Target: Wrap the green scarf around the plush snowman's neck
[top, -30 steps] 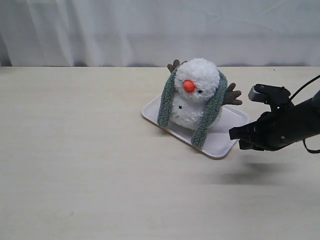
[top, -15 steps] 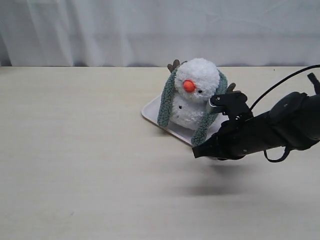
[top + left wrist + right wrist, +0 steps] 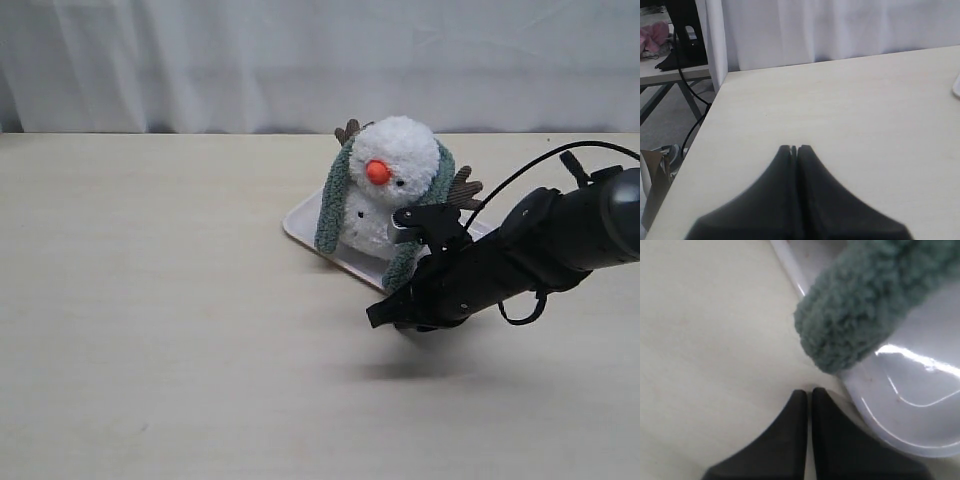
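Hanging scarf (image 3: 332, 205) ends point down-forward; snowman (image 3: 392, 185) upright.

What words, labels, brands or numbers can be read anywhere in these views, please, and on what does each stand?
None: no readable text shows in any view.
The plush snowman, the green scarf, the white tray, the table and the curtain all show plain surfaces without lettering.
The black arm shows no legible mark either.
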Available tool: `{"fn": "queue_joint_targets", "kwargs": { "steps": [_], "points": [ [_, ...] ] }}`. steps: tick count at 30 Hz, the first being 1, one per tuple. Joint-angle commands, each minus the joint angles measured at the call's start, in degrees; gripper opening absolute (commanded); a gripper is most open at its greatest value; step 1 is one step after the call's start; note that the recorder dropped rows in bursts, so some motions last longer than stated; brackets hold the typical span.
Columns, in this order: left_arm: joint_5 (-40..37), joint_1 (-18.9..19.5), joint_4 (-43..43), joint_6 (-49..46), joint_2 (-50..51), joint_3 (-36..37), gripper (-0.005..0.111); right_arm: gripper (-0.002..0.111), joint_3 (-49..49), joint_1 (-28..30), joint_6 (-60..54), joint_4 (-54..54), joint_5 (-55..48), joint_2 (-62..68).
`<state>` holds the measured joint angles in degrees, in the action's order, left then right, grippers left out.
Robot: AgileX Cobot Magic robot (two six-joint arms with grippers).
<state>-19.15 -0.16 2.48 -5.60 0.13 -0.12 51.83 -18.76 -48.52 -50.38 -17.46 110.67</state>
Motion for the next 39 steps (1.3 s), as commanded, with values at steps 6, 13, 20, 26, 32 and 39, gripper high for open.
{"fn": "queue_joint_targets", "kwargs": {
  "steps": [6, 13, 20, 26, 32, 39],
  "points": [
    [0.63, 0.09, -0.11, 0.13, -0.13, 0.12, 0.0, 0.004, 0.08, 0.07, 18.05, 23.06, 1.33, 0.89],
    [0.63, 0.09, -0.11, 0.13, -0.13, 0.12, 0.0, 0.004, 0.08, 0.07, 34.45, 42.07, 1.56, 0.89],
    [0.63, 0.09, -0.11, 0.13, -0.13, 0.12, 0.0, 0.004, 0.08, 0.07, 43.35, 52.81, 0.33, 0.89],
    [0.63, 0.09, -0.11, 0.13, -0.13, 0.12, 0.0, 0.004, 0.08, 0.07, 43.35, 52.8, -0.19, -0.71],
    [0.63, 0.09, -0.11, 0.13, -0.13, 0.12, 0.0, 0.004, 0.08, 0.07, 45.17, 52.28, -0.58, -7.28],
    [0.63, 0.09, -0.11, 0.13, -0.13, 0.12, 0.0, 0.004, 0.08, -0.04, 45.17, 47.12, -0.54, -17.46]
  ]
}}
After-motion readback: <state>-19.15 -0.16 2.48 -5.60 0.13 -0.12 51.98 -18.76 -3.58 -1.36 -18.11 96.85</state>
